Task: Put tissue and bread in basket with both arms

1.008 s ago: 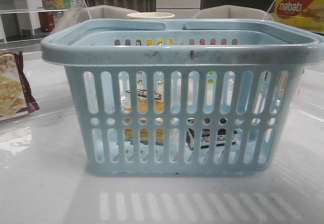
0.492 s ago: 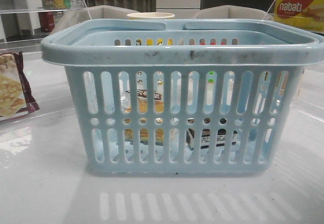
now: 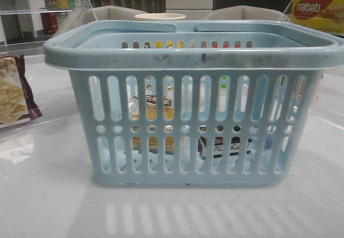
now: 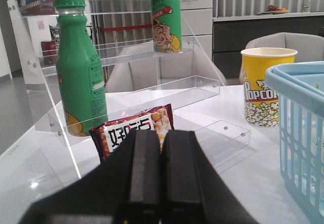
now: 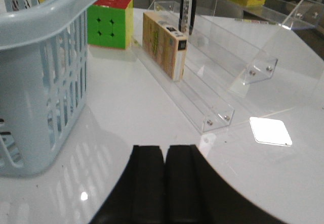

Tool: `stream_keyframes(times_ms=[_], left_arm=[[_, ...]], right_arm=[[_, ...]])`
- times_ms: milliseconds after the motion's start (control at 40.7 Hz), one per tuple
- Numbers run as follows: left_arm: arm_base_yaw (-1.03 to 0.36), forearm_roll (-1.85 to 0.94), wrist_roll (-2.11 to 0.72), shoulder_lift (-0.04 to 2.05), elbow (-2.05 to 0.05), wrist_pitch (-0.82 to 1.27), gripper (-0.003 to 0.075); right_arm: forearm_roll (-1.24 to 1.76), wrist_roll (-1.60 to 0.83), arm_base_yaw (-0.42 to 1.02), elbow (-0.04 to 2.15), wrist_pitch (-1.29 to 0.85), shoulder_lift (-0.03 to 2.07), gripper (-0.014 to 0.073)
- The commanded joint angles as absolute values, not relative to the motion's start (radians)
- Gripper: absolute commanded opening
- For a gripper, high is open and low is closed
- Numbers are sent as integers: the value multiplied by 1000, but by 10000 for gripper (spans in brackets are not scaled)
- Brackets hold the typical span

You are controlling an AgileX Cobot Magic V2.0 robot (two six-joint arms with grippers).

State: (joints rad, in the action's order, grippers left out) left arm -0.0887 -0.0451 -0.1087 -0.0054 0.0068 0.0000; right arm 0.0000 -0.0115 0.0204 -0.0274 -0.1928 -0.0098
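The light blue basket (image 3: 193, 58) stands in the middle of the table in the front view. Through its slots I see the bread (image 3: 153, 141), golden-brown in a clear bag, lying inside at the left. The black tissue pack (image 3: 223, 146) with a white label lies inside at the right. The basket's edge also shows in the left wrist view (image 4: 304, 133) and in the right wrist view (image 5: 40, 72). My left gripper (image 4: 161, 135) is shut and empty, left of the basket. My right gripper (image 5: 164, 150) is shut and empty, right of the basket. Neither gripper shows in the front view.
A maroon-edged cracker packet (image 4: 134, 133) lies just beyond my left gripper. Green bottles (image 4: 78, 67) stand on a clear acrylic shelf, with a popcorn cup (image 4: 266, 85) nearby. On the right are a clear shelf (image 5: 212, 67), a tan box (image 5: 162, 44), a colour cube (image 5: 109, 21) and a yellow nabati box (image 3: 317, 7).
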Motion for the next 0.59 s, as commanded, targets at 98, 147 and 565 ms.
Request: stream_keyframes(times_ms=[98, 147, 565], left_arm=[[-96, -48, -98, -22, 6, -77, 91], [-96, -48, -98, -22, 6, -77, 91], [-96, -48, -98, -22, 6, -77, 91]], right_arm=[[14, -15, 13, -30, -9, -28, 57], [28, -15, 11, -30, 0, -28, 57], [48, -15, -14, -30, 13, -28, 57]])
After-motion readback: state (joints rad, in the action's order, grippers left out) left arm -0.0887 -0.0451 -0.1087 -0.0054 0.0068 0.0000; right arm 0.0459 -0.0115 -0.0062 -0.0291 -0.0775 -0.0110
